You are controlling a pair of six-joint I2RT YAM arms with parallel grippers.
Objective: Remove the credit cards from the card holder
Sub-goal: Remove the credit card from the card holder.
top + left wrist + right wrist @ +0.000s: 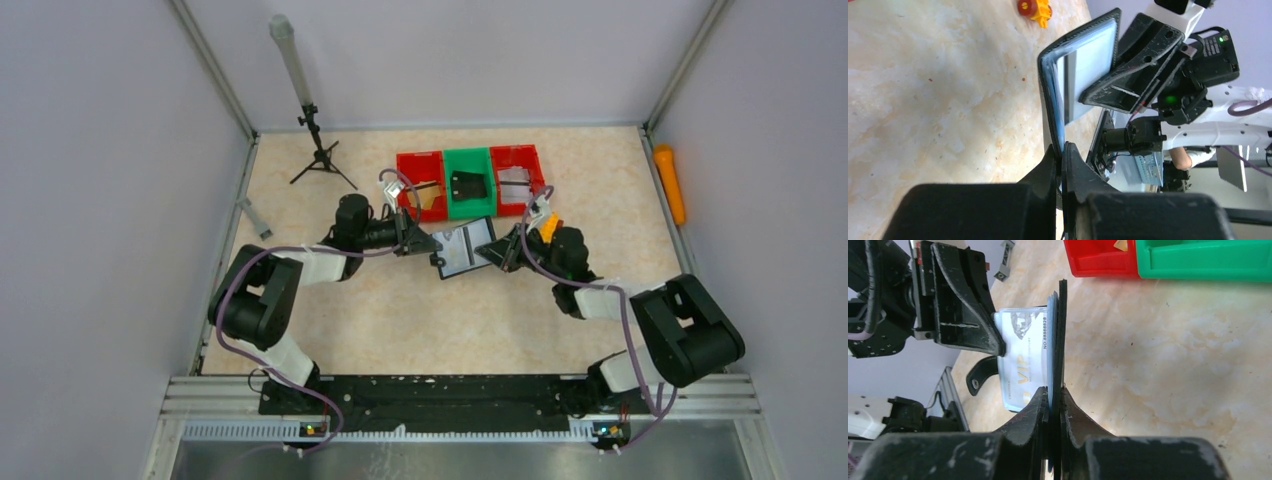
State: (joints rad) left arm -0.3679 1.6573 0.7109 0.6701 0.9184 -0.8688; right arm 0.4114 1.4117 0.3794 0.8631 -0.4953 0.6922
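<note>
- While both arms hold the card holder [462,250] between them, near the middle of the desk [350,300] and just in front of the bins [452,170] by the far edge, we have no free gripper to pull a card out.
- Our left gripper [1062,152] is squeezed almost flat on one edge of the holder. Our right gripper [1050,392] is squeezed the same way on the other flap. Each one has only the holder in it.
- The holder is open like a book, with its pale shiny inside showing. It does not touch the desk.
- A pale card [1023,360] with "VIP" on it shows inside.
- If we pull the two sides apart too hard, a thin edge can slip out of a pinch. Then the holder swings or drops.
- If one gripper lets go to reach for the card, the flap it held may fold back and hide the card.
- We think the right gripper may be pinching a card together with its flap. Then that card cannot slide out.
- If the holder tips, a loose card could slide out and land flat on the desk, where it is hard to pick up.
- The two grippers are very near each other, so a quick move could make them bump.
</note>
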